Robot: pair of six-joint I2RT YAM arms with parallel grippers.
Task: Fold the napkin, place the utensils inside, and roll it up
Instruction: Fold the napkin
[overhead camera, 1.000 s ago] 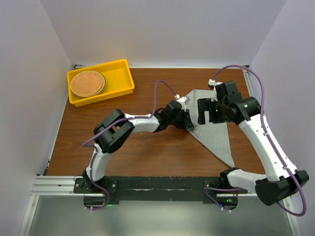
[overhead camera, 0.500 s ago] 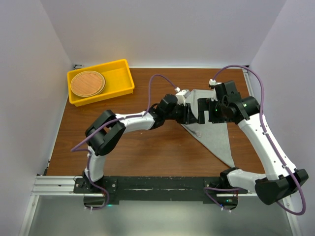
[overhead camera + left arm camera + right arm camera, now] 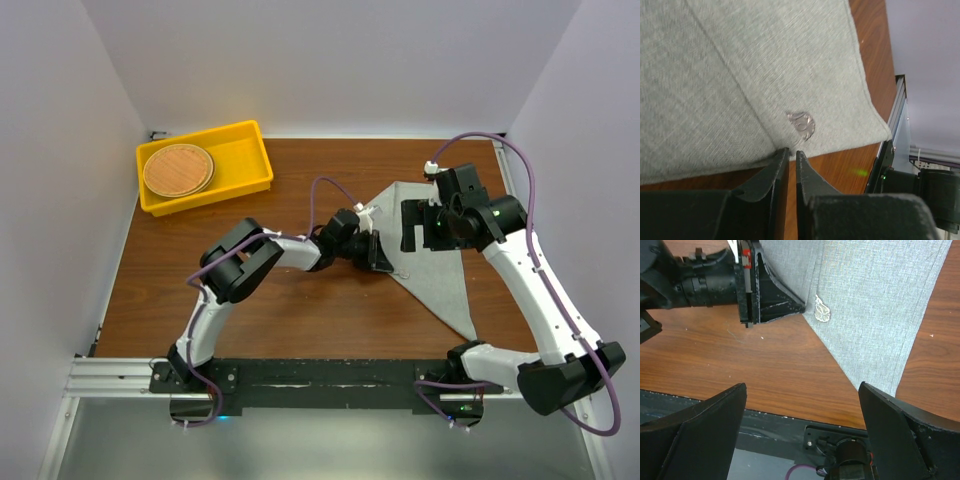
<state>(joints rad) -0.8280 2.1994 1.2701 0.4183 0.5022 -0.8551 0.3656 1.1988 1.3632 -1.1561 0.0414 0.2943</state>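
Note:
The grey napkin (image 3: 440, 262) lies folded into a triangle on the wooden table, right of centre; it also shows in the left wrist view (image 3: 740, 75) and the right wrist view (image 3: 875, 305). My left gripper (image 3: 380, 258) is low on the table, and its shut jaws touch the napkin's left folded edge (image 3: 790, 150); I see no cloth between them. My right gripper (image 3: 413, 226) hovers above the napkin, open wide and empty (image 3: 802, 387). A small shiny tag (image 3: 801, 123) sits on the cloth near the left fingertips. No utensils are in view.
A yellow tray (image 3: 252, 160) at the back left holds a round brown woven disc (image 3: 178, 170). Bare wooden table (image 3: 300, 300) lies left of and in front of the napkin. The black base rail (image 3: 320, 378) runs along the near edge.
My left gripper reached further over the napkin half a second ago, then drew back left and down to the folded edge. The right arm and the napkin have stayed put.

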